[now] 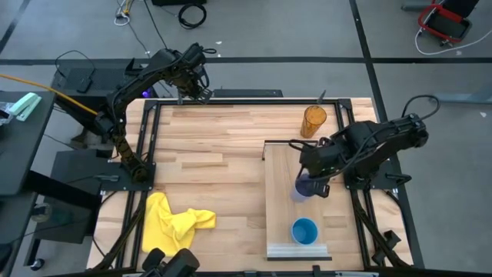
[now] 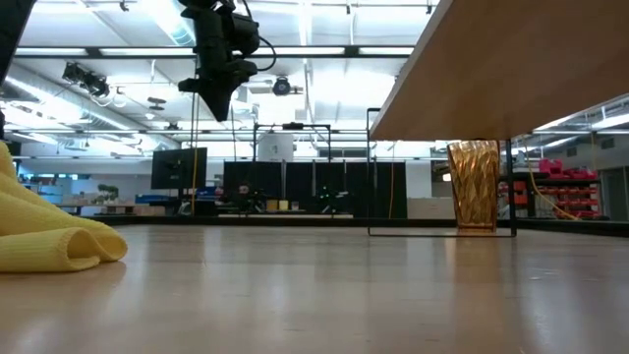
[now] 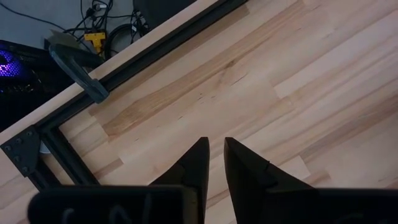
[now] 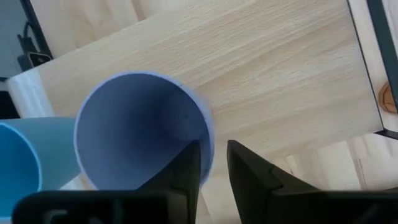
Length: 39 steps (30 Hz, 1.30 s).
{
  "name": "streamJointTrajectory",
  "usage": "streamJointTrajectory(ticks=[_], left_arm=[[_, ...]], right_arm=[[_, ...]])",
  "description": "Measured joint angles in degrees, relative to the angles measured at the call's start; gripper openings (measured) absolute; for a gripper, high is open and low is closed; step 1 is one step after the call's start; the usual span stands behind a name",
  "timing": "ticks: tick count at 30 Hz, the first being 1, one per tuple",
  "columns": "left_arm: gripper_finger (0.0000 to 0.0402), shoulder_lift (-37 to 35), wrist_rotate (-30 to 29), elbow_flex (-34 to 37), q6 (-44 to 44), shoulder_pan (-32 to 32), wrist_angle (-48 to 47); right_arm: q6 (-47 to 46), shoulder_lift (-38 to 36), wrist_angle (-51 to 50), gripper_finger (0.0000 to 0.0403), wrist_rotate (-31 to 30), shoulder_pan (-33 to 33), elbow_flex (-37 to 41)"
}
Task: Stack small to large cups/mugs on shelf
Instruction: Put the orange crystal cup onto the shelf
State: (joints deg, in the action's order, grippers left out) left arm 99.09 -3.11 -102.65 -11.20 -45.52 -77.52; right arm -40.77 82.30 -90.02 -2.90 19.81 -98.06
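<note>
A: Room bkgd? Grey floor [image 1: 307, 31] w/ loose cables [image 1: 192, 13]; red case [image 1: 444, 23] at far corner.

B: Ceiling strip lights [image 2: 295, 49] on. Dark monitors [image 2: 179, 167] and racks along the back wall.

Shelf [image 1: 280, 192]: on table's [image 1: 207, 154] right half, lengthwise front to back.
Short cup [image 1: 304, 231]: on shelf, near front end.
Mid cup [image 1: 304, 187]: on shelf middle, behind short cup, rim between right gripper's opening fingers.
Tumbler [image 1: 313, 121]: on table, behind shelf.
Cloth [image 1: 173, 221]: table front left.
Left gripper [image 1: 198, 91]: over table's back edge, left of centre.
</note>
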Motion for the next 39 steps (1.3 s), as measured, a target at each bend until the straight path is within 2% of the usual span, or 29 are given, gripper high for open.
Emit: streamJointTrajectory(ticks=[8, 13, 17, 22, 25, 30, 34, 39], left_arm=[[0.0071, 0.0, 0.0, 0.0, 0.0, 0.0, 0.6], [0.0079, 0.0, 0.0, 0.0, 0.0, 0.0, 0.8], [0.0082, 0.0, 0.0, 0.0, 0.0, 0.0, 1.2], [0.008, 0.0, 0.0, 0.0, 0.0, 0.0, 1.7], [0.0082, 0.0, 0.0, 0.0, 0.1, 0.0, 2.0], [0.0087, 0.0, 0.0, 0.0, 1.5, 0.0, 2.0], [0.0085, 0.0, 0.0, 0.0, 2.0, 0.0, 2.0], [0.0084, 0.0, 0.0, 0.0, 2.0, 0.1, 1.9]], right_arm=[[-2.3, -4.3, 0.0, 0.0104, -1.5, -0.5, 0.0], [-5.6, -7.8, 0.0, 0.0106, -9.9, -5.6, 0.0], [-5.8, -10.3, 0.0, 0.0106, -13.9, -15.5, -0.1], [-0.9, -11.4, 0.0, 0.0106, -15.2, -32.6, -0.1], [2.6, -10.9, 0.0, 0.0106, -14.0, -43.3, -0.1], [8.3, -8.3, 0.0, 0.0106, -8.5, -58.4, -0.1], [12.2, -5.1, 0.0, 0.0106, -6.8, -65.6, -0.1], [15.7, -0.5, 0.2, 0.0104, -2.8, -69.6, 0.3]])
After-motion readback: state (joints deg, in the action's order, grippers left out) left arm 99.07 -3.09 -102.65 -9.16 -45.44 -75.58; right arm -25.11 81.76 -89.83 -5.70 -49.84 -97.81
